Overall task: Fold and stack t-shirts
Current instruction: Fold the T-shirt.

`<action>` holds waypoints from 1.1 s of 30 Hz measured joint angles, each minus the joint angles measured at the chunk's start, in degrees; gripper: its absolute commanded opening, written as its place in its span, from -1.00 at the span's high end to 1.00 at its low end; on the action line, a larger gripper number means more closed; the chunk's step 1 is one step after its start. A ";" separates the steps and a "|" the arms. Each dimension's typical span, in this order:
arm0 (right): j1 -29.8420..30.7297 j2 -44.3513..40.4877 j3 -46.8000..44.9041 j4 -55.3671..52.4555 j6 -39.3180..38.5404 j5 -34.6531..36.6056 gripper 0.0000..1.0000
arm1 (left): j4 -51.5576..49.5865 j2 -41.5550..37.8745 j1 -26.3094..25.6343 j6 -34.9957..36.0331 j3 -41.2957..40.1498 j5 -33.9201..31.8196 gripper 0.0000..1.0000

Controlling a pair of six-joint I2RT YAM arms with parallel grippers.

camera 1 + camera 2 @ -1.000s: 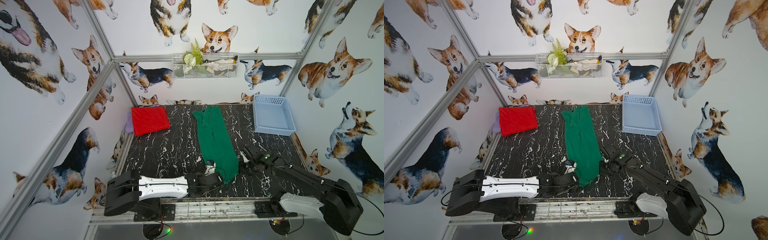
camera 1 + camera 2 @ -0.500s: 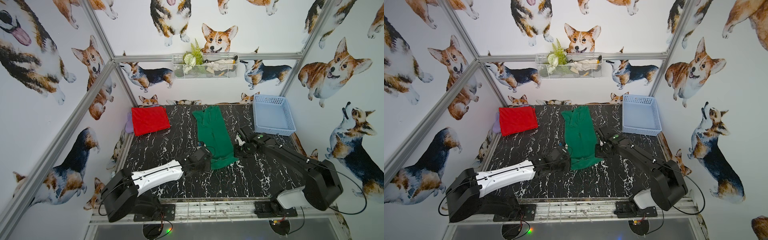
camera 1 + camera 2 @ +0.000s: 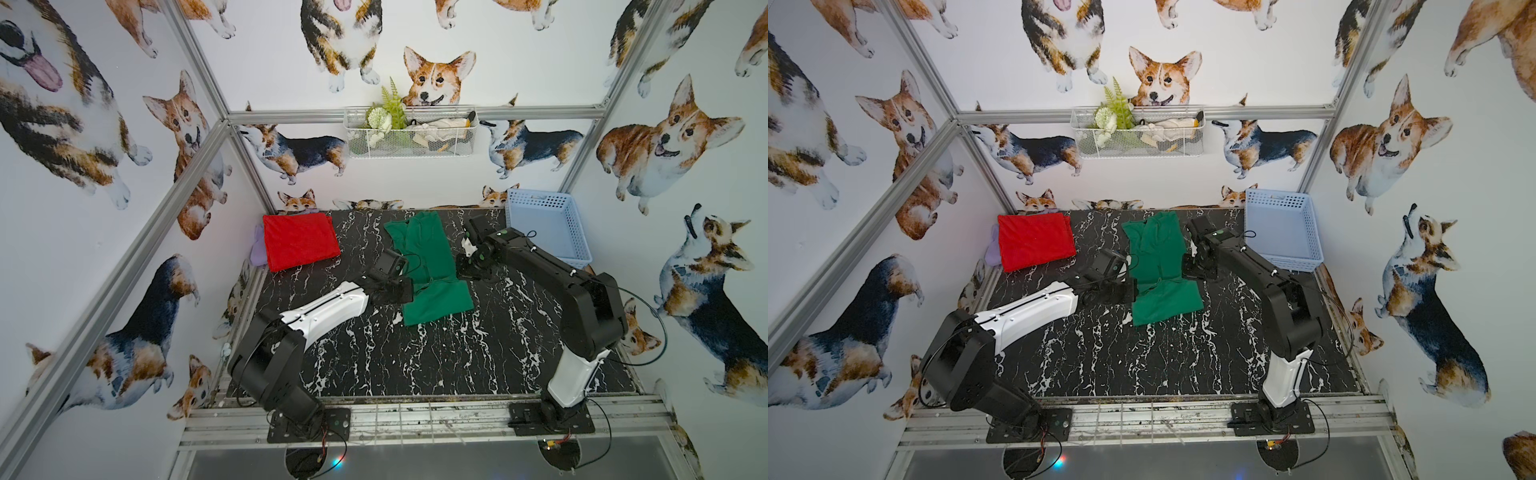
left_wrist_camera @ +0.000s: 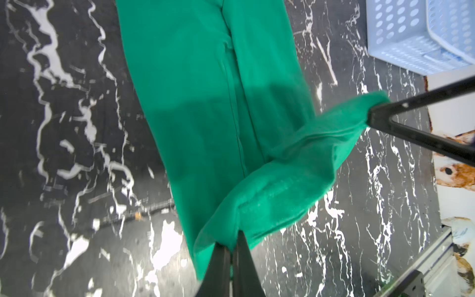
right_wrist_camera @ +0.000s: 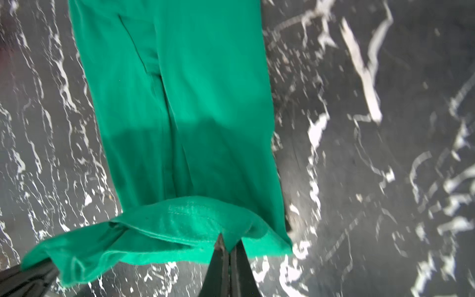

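The dark green t-shirt (image 3: 428, 257) (image 3: 1156, 257) lies as a long narrow strip on the black marble table (image 3: 415, 365). Its near hem is lifted and doubled back over the strip. My left gripper (image 3: 409, 287) (image 4: 232, 244) is shut on the hem's left corner. My right gripper (image 3: 460, 270) (image 5: 230, 241) is shut on the right corner. The hem (image 4: 295, 164) sags between them. The red t-shirt (image 3: 299, 241) (image 3: 1034, 241) lies folded at the far left corner.
A pale blue perforated basket (image 3: 544, 224) (image 3: 1281, 226) stands at the far right corner, close to my right arm. A lilac cloth (image 3: 257, 249) peeks from under the red shirt. A wire basket (image 3: 411, 133) hangs on the back wall.
Both grippers have carried the green shirt's near hem away from the front edge toward the back of the table, doubling the cloth over itself. Both arms have stretched out.
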 measured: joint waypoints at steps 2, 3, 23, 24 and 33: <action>-0.28 2.97 2.91 -0.76 -0.31 -0.22 1.00 | 0.02 1.86 1.79 0.96 0.68 1.29 1.00; -0.37 4.09 4.00 -0.90 -0.39 -0.31 1.00 | 0.00 2.51 2.40 1.22 0.96 1.64 1.00; -3.45 8.17 5.25 -2.67 -2.75 -0.92 0.18 | 6.21 3.91 10.23 4.63 0.46 11.89 0.30; -3.30 6.60 2.21 -1.60 -2.51 -1.27 0.19 | 6.36 2.29 9.44 4.24 -1.62 11.96 0.29; -2.84 0.02 -12.26 3.80 -1.20 -3.30 0.12 | 11.06 -3.58 5.22 -1.64 -15.82 12.26 0.26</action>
